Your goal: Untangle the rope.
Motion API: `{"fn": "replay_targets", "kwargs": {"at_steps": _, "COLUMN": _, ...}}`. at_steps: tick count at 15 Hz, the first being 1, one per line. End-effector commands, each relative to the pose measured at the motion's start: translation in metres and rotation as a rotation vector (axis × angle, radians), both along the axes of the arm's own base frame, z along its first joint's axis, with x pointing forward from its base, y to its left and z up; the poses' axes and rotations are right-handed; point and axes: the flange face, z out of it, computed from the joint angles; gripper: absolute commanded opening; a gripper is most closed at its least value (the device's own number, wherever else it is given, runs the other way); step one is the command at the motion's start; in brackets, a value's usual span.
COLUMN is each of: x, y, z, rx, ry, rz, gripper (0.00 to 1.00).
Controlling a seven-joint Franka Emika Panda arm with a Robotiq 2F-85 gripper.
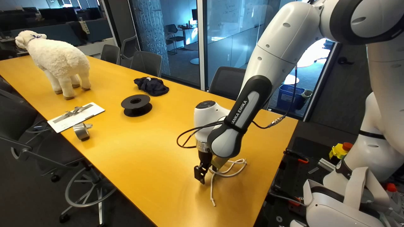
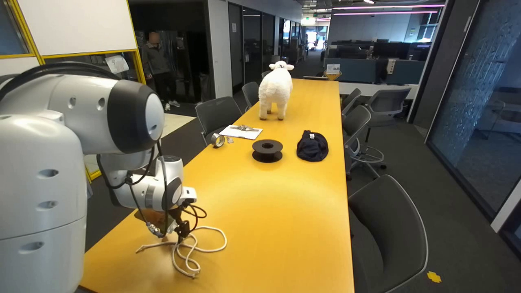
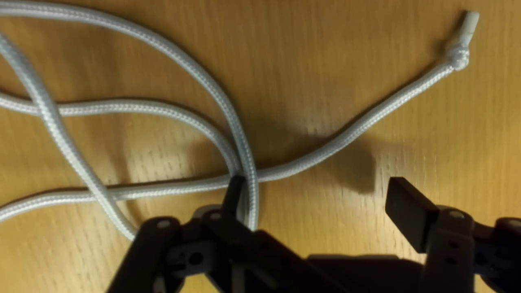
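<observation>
I have my gripper [image 3: 315, 185] spread wide, low over the table [image 2: 281, 203].
At the table's end by my arm [image 1: 279, 44], the rope [image 3: 237, 127] lies in crossing loops; one fingertip [image 3: 233, 199] is at a crossing, whether touching I cannot tell.

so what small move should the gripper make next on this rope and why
Probably close the open gripper on the rope strand crossing over the knotted tail: in the wrist view that strand shows between the spread fingers, so a grip there might lift it clear.
</observation>
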Motion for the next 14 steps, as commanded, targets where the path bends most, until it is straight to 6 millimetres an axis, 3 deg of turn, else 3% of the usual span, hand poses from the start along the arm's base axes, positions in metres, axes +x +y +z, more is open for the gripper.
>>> {"fn": "replay_targets", "kwargs": {"at_steps": 1, "x": 0.003, "y": 0.000, "z": 0.000, "rx": 0.023, "ry": -0.011, "rz": 0.009, "gripper": 0.58}}
{"fn": "replay_targets", "kwargs": {"at_steps": 8, "x": 0.003, "y": -0.001, "z": 0.002, "rx": 0.023, "ry": -0.012, "rz": 0.009, "gripper": 0.04}}
{"fn": "replay_targets", "kwargs": {"at_steps": 10, "x": 0.003, "y": 0.001, "z": 0.006, "rx": 0.032, "ry": -0.013, "rz": 0.014, "gripper": 0.00}}
{"fn": "replay_targets", "kwargs": {"at_steps": 14, "x": 0.005, "y": -0.001, "z": 0.023, "rx": 0.019, "ry": -0.019, "rz": 0.018, "gripper": 0.02}}
